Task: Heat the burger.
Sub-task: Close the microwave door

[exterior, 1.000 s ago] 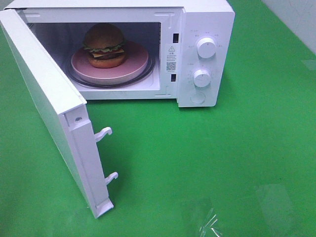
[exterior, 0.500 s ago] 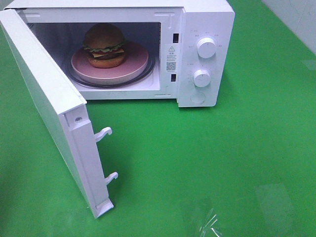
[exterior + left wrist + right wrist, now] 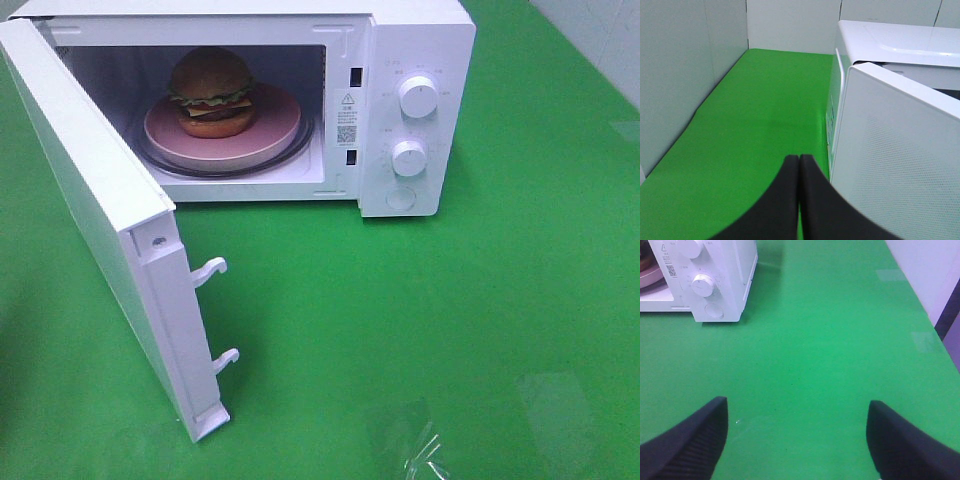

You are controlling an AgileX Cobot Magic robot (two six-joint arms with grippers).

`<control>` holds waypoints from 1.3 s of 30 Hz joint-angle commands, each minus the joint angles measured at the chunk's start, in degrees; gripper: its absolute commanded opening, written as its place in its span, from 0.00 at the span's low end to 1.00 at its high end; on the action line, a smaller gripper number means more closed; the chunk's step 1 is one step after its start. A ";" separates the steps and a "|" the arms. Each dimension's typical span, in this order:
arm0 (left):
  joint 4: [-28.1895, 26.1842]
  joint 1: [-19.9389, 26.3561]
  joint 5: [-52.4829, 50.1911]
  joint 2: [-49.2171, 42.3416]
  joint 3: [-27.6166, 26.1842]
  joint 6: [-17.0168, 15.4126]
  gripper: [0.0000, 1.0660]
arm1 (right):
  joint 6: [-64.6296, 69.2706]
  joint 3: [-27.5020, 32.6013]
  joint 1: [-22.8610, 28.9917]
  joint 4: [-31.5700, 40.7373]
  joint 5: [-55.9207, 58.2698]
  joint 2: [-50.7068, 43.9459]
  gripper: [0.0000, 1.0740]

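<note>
Left gripper [image 3: 799, 159] pressed together beside door [image 3: 900, 165] | right gripper [image 3: 797, 405] spread, empty | risk: we shove the door hard, the microwave [image 3: 420, 40] may slide, the burger [image 3: 210, 92] may topple.

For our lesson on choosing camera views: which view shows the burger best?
Exterior high: the whole burger sits on the pink plate inside the open microwave. Left wrist sees the door from outside, no burger; right wrist, only the plate's edge.

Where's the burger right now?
In the exterior high view, the burger sits on the pink plate inside the microwave, at the upper left, behind the wide-open door.
</note>
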 commanded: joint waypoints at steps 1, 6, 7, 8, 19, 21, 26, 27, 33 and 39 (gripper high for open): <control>4.76 -0.29 -11.00 7.22 0.97 -2.92 0.00 | -0.23 0.00 -0.34 0.11 -0.46 -1.55 0.68; 16.56 -0.29 -16.67 15.53 0.97 -10.08 0.00 | -0.23 0.00 -0.34 0.11 -0.46 -1.55 0.68; 16.56 -0.29 -16.67 15.53 0.97 -10.08 0.00 | -0.23 0.00 -0.34 0.11 -0.46 -1.55 0.68; 19.08 -0.29 -17.76 17.30 0.92 -11.00 0.00 | -0.23 0.00 -0.34 0.11 -0.46 -1.55 0.68; 26.01 -1.32 -33.29 34.21 0.63 -12.20 0.00 | -0.23 0.00 -0.34 0.11 -0.46 -1.55 0.68; 26.01 -2.64 -33.69 36.33 -0.06 -12.20 0.00 | -0.23 0.00 -0.34 0.11 -0.46 -1.55 0.68; 25.27 -7.39 -33.86 41.20 -3.27 -12.15 0.00 | -0.23 0.00 -0.34 0.11 -0.46 -1.55 0.68; 24.01 -8.82 -33.98 42.69 -4.30 -12.15 0.00 | -0.23 0.00 -0.34 0.11 -0.46 -1.55 0.68; 23.20 -11.75 -34.03 45.89 -7.16 -12.20 0.00 | -0.23 0.00 -0.34 0.11 -0.46 -1.55 0.68; 20.23 -14.73 -33.98 48.64 -10.43 -12.15 0.00 | -0.23 0.00 -0.34 0.11 -0.46 -1.55 0.68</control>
